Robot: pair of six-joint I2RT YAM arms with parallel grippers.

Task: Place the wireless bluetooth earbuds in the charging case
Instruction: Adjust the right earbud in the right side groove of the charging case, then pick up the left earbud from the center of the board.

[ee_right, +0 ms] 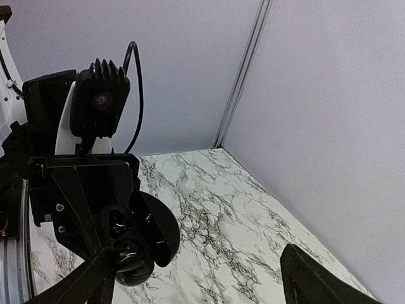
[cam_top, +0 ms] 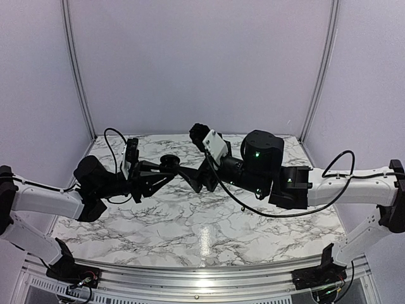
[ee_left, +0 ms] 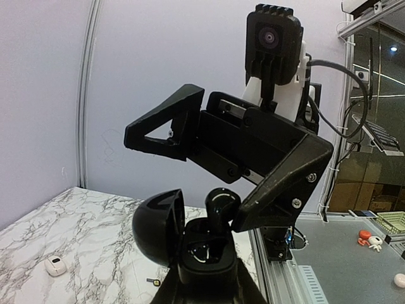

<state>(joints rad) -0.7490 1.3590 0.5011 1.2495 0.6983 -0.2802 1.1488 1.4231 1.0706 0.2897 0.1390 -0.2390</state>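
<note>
My left gripper (ee_left: 205,282) is clamping the charging case (ee_left: 204,256) by its base, lid (ee_left: 158,228) hanging open left of my fingers. One earbud (ee_left: 221,201) is sitting in the socket just above them and poking up, so I'm judging it not fully seated. Second earbud: can't tell. My right gripper (ee_left: 182,178) is standing wide and holding nothing, lower fingertip hovering right beside that earbud. Push-in and lid closing are remaining.

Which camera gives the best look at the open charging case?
The left wrist camera: the charging case sits close at lower centre, lid swung open, inside showing. The right wrist camera sees it low left, partly blocked by the left gripper. From the top camera it is only a small dark blob.
</note>
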